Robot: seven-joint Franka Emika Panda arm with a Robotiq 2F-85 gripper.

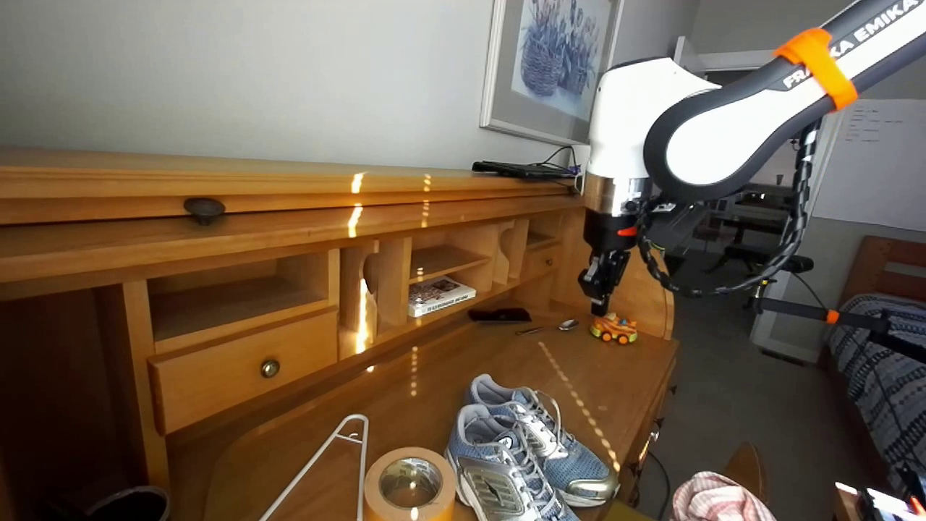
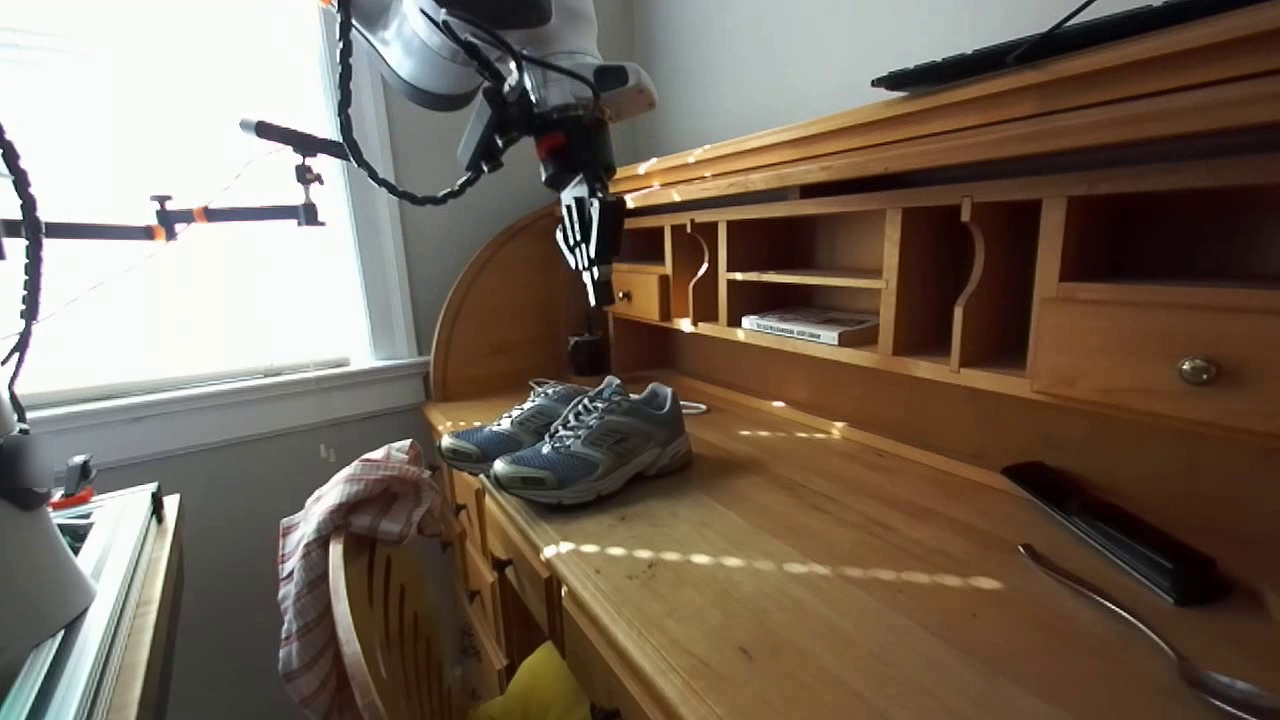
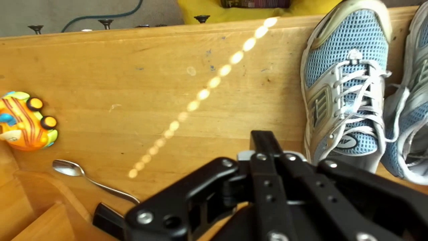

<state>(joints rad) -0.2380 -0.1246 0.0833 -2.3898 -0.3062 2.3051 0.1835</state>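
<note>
Sneakers (image 2: 590,440) show in all views; only an exterior view has tape (image 1: 372,488).

Arm (image 1: 723,137), upper right of the frame in an exterior view: white, edged dark grey; EMIKA lettering (image 1: 884,22); orange band (image 1: 825,70); black ribbed cable (image 1: 803,174). Gripper (image 3: 264,140): black; silver screws (image 3: 145,217).

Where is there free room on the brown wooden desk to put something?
Bare desk lies between the blue-grey mesh sneakers and the orange toy car, in front of the shiny metal spoon. It is crowded beside the sneakers, where the round tan tape roll and thin white hanger lie.
</note>
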